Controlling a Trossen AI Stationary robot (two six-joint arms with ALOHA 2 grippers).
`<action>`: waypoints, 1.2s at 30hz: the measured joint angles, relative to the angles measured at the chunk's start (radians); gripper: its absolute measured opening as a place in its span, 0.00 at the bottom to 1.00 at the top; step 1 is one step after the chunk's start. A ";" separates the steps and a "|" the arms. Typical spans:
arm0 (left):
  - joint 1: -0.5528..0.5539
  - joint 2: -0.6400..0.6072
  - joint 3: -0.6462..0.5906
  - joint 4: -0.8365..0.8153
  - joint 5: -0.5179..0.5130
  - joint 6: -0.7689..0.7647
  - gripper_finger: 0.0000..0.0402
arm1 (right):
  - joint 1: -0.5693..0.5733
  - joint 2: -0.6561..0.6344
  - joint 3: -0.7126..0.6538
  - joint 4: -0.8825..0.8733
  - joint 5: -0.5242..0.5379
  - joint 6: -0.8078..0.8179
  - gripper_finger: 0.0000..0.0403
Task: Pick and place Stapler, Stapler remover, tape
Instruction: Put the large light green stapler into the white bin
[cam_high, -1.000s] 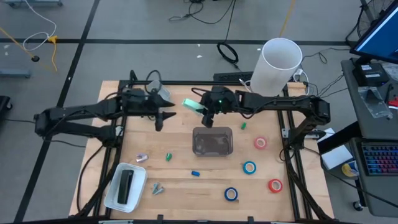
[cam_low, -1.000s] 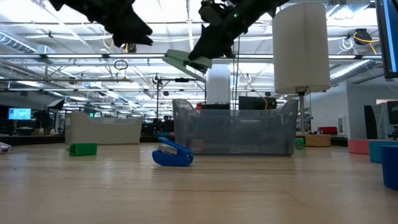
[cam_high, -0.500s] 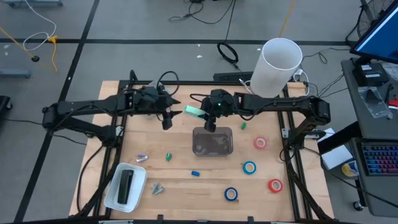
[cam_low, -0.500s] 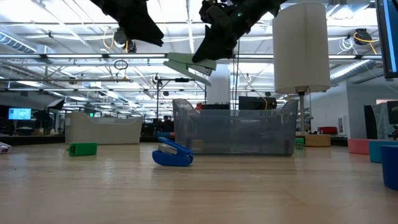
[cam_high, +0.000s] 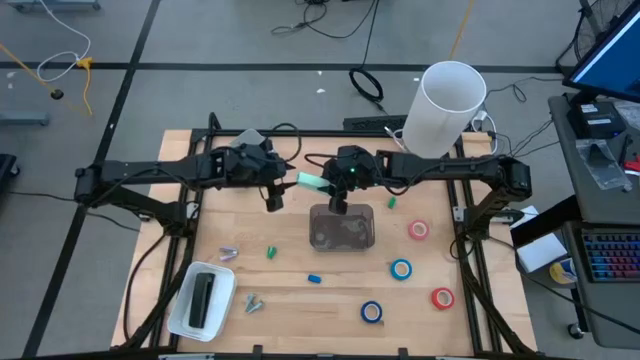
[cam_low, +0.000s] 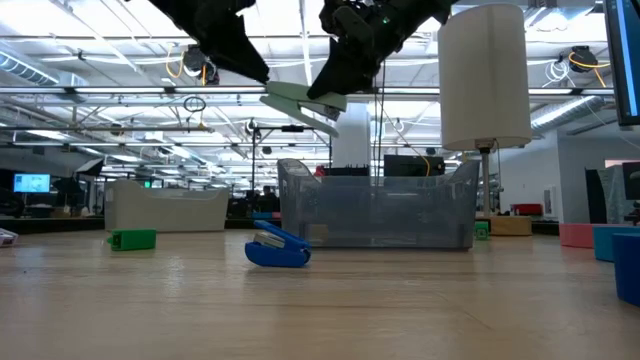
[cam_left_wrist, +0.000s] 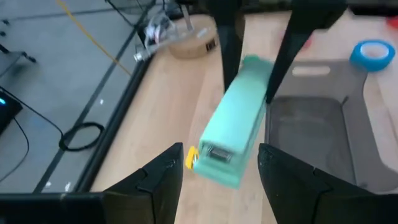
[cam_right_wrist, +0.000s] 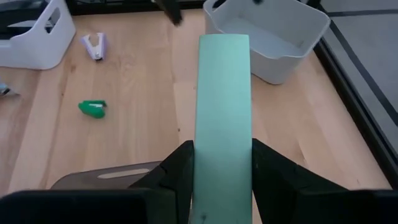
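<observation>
A mint-green stapler (cam_high: 312, 180) hangs in the air over the middle of the table, just beyond the clear grey bin's (cam_high: 342, 228) far left corner. My right gripper (cam_high: 338, 200) is shut on it. My left gripper (cam_high: 272, 198) is open right beside the stapler's free end (cam_left_wrist: 217, 163), with one finger on either side and a gap to each. Red tape rolls (cam_high: 418, 230) (cam_high: 442, 297) and blue ones (cam_high: 401, 268) (cam_high: 372, 312) lie flat on the right half. Small staple removers, green (cam_high: 271, 251) and blue (cam_high: 314, 278), lie near the bin. My right gripper pinches the stapler between its two fingers (cam_right_wrist: 180, 167), one on each long side, at the end nearer its wrist (cam_right_wrist: 222, 155). The stapler runs on ahead along the fingers toward the left arm. It is lifted clear, above the bin's rim in the low view (cam_low: 300, 103).
A white tray (cam_high: 186, 312) with a black stapler (cam_high: 203, 298) sits at the near left. A pale remover (cam_high: 228, 254) and a metal piece (cam_high: 252, 301) lie near it. A tall white cylinder (cam_high: 445, 105) stands at the far right. A pale bin (cam_right_wrist: 267, 34) sits far left.
My left gripper has moved toward the table's right, closing on the stapler's free end until its open fingers flank it. My right gripper has kept the stapler aloft in nearly the same spot.
</observation>
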 joint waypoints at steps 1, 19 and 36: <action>0.000 0.000 0.000 0.007 0.000 0.000 0.53 | 0.003 0.000 0.000 0.000 0.000 -0.004 0.29; -0.019 0.032 0.000 0.029 0.029 -0.003 0.68 | 0.006 0.000 0.000 0.000 0.002 -0.009 0.29; -0.018 0.077 0.019 0.063 0.096 -0.033 0.68 | 0.022 0.000 0.000 0.047 -0.029 -0.012 0.29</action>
